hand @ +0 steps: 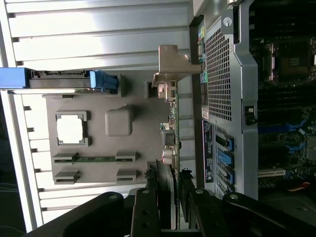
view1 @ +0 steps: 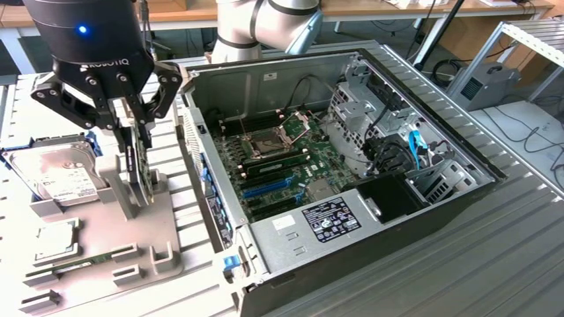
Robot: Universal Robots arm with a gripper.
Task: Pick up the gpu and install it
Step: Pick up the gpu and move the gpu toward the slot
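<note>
End effector (view1: 134,125) pinching the gpu (view1: 139,168) edge-on at the grey holder (view1: 110,177).
The card hangs straight below the closed-in fingers, its lower edge at the holder, with the open computer case (view1: 255,82) just beside. Judged best: lift straight along the card's plane, grip square, so the bracket (hand: 173,64) clears without twisting.
</note>
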